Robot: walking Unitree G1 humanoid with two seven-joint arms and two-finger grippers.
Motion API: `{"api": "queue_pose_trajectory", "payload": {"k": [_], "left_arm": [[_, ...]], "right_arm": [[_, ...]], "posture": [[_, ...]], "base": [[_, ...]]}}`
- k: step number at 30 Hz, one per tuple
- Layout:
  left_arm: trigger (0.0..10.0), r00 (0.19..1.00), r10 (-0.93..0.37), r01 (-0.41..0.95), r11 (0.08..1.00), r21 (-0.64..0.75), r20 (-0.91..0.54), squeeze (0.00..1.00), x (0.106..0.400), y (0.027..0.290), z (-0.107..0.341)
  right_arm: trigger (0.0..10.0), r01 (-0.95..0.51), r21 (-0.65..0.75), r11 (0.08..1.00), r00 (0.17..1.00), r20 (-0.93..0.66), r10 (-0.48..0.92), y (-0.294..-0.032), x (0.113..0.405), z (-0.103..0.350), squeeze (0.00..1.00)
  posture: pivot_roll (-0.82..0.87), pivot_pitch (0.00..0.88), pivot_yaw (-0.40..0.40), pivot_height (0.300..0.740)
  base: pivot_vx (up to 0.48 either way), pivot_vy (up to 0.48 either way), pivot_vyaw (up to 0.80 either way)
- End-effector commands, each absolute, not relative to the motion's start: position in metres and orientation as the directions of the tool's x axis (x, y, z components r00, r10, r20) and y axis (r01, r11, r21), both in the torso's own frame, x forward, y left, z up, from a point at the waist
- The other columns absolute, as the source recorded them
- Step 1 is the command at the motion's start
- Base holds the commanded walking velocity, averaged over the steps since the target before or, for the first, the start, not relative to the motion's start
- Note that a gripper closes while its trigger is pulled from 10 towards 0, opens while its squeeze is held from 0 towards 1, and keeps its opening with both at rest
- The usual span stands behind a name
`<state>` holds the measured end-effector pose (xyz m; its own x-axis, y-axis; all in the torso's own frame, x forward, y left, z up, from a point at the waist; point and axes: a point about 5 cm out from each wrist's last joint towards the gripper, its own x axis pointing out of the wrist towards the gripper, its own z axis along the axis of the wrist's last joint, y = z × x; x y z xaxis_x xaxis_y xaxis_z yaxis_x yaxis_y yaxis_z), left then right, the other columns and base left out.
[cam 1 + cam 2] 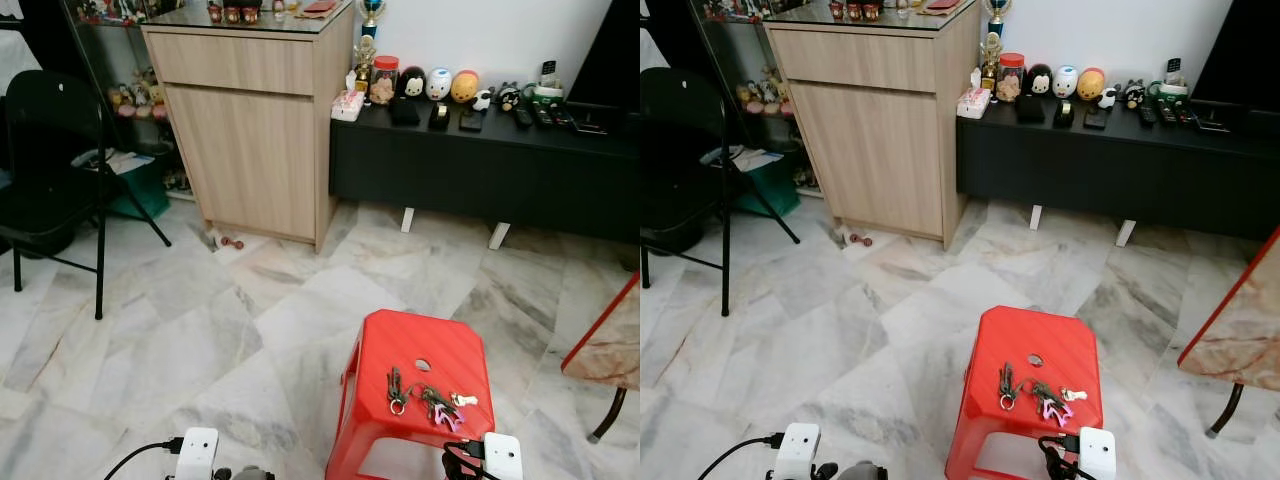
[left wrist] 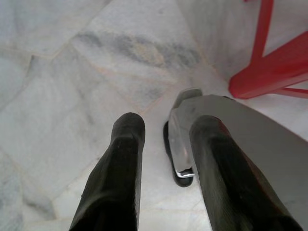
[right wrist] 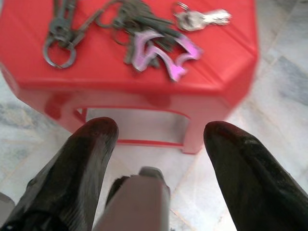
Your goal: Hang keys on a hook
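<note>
A bunch of keys [image 1: 425, 402] lies on the top of a red plastic stool [image 1: 400, 340], with a pink charm [image 3: 166, 55], a dark clip and ring [image 3: 60, 43] and a small silver key [image 3: 207, 18]. My right gripper [image 3: 161, 130] is open, low in front of the stool's near edge, a short way from the keys and holding nothing. Its white wrist block [image 1: 500, 455] sits just below the stool's front. My left gripper [image 2: 168, 125] is open over the marble floor, left of the stool, with one red stool leg [image 2: 269, 72] beyond it.
A tall wooden cabinet [image 1: 250, 130] stands at the back. To its right, a low black console [image 1: 480, 170] carries figurines. A black folding chair [image 1: 50, 170] is at the left, and a red-edged table corner [image 1: 610, 340] juts in at the right. Marble floor [image 1: 250, 320] lies between them.
</note>
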<state>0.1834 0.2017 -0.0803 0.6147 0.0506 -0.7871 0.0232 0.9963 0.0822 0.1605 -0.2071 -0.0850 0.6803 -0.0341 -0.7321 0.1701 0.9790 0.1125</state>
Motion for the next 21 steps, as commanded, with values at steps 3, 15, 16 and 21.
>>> {"api": "queue_pose_trajectory", "payload": {"k": [3,15,16,21], "left_arm": [[10.0,0.604,0.054,0.023,0.996,0.085,-0.795,0.0,0.1815,0.2032,-0.0812],[10.0,0.606,0.063,0.023,0.995,0.097,-0.793,0.0,0.1819,0.2042,-0.0808],[10.0,0.606,0.062,0.024,0.995,0.096,-0.793,0.0,0.1819,0.204,-0.0809],[10.0,0.608,0.055,0.023,0.996,0.087,-0.792,0.0,0.182,0.203,-0.0809]], "right_arm": [[10.0,0.18,0.113,0.977,0.687,-0.725,-0.043,-0.2078,0.1625,-0.0839,0.0],[10.0,0.178,0.114,0.978,0.689,-0.724,-0.041,-0.2076,0.1626,-0.0838,0.0],[10.0,0.177,0.114,0.978,0.689,-0.724,-0.041,-0.2076,0.1626,-0.0838,0.0],[10.0,0.177,0.115,0.978,0.691,-0.722,-0.04,-0.2078,0.1626,-0.0837,0.0]], "posture": [[0.0,0.0,-0.022,0.652],[0.0,0.0,-0.021,0.652],[0.0,0.0,-0.021,0.652],[0.0,0.0,-0.022,0.652]], "base": [[0.288,0.0,0.0],[0.236,0.0,0.0],[0.0,0.0,0.0],[0.167,0.0,0.0]]}}
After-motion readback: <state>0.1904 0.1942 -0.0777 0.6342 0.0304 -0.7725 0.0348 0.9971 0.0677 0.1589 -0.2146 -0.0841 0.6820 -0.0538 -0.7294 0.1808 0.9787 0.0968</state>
